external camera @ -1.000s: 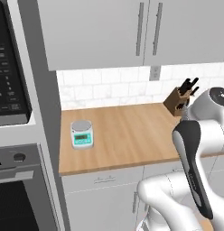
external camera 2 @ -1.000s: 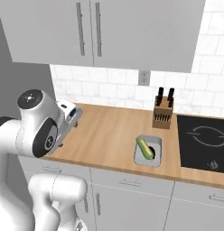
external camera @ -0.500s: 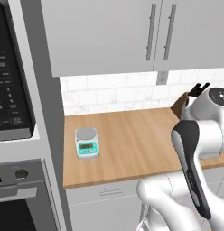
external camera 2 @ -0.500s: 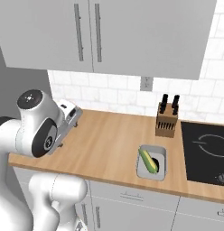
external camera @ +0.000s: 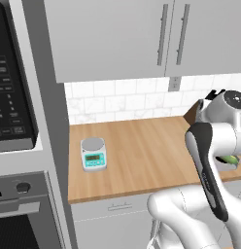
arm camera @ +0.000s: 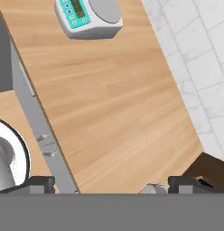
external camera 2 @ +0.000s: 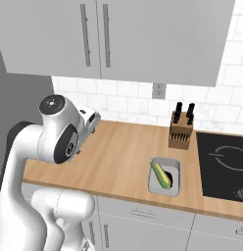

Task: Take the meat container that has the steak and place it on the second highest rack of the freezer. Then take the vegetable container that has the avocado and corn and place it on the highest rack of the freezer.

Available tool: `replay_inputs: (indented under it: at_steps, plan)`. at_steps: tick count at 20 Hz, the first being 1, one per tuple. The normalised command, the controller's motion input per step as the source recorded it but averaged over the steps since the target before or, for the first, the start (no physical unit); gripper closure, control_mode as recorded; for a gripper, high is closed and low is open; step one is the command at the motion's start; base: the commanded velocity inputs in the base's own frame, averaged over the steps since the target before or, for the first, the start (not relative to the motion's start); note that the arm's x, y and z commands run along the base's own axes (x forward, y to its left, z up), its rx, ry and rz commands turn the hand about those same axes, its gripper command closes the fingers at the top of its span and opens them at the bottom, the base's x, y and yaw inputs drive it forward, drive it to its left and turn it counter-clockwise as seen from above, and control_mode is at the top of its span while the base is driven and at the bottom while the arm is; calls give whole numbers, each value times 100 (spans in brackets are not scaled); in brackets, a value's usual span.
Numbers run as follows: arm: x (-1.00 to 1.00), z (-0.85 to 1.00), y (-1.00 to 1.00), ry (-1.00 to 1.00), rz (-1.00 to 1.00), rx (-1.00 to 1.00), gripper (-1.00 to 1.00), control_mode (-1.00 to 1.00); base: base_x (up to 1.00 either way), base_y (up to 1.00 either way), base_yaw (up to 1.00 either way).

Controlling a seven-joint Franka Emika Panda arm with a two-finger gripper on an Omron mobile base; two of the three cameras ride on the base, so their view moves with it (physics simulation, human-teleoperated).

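The vegetable container (external camera 2: 165,176), a shallow grey tray, sits near the front edge of the wooden counter (external camera 2: 118,157). A long green and yellow piece, the corn (external camera 2: 161,175), lies in it; I cannot make out the avocado. In the left base view my arm hides most of the tray, leaving a green bit (external camera: 230,159). My gripper (arm camera: 114,184) hangs open above the counter with nothing between its dark fingertips (arm camera: 39,182), well left of the tray. The meat container, the steak and the freezer are out of view.
A teal and white kitchen scale (external camera: 93,153) stands at the counter's left end. A knife block (external camera 2: 181,132) stands by the tiled wall, with a black cooktop (external camera 2: 224,162) to its right. Grey wall cabinets (external camera: 142,39) hang above. A microwave (external camera: 10,97) and an oven (external camera: 20,214) stand at far left.
Both base views have shifted and the counter looks nearer, so the base has moved. The arm has changed its pose and the gripper stays open.
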Motion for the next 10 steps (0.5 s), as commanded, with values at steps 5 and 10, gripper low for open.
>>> replay_inputs:
  at_steps: [5,10]
  plan:
    - [46,-15,-100,1,23,11,-100,-100,0,0,0]
    - [0,-54,-82,-2,22,-1,-100,-100,0,0,0]
